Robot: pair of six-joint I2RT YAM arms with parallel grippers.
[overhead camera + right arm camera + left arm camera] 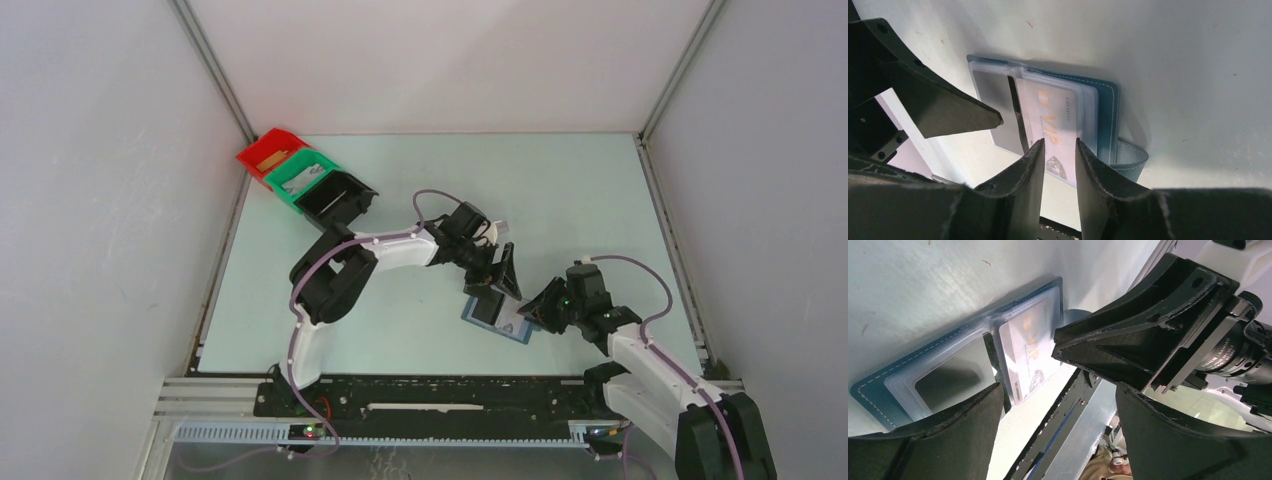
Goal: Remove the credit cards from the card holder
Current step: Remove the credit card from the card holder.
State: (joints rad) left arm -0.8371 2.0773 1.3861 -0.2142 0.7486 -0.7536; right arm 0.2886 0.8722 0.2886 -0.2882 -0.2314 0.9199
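Note:
The slate-blue card holder (495, 320) lies spread open on the table, its clear sleeves up (943, 375) and its tab curling off one edge (1130, 157). A pale credit card (1050, 125) printed "VIP" lies inside one sleeve (1025, 357). My right gripper (1059, 145) is open by a narrow gap, its fingertips over the card. My left gripper (1058, 395) stands wide open over the holder's other half (497, 282). One of its fingers (953, 107) points at the dark sleeve.
Red (266, 150), green (300, 172) and black (338, 196) bins stand in a row at the back left; a tan flat thing lies in the red one. The table's front rail (440, 400) runs close in front of the holder. Grey walls enclose the table.

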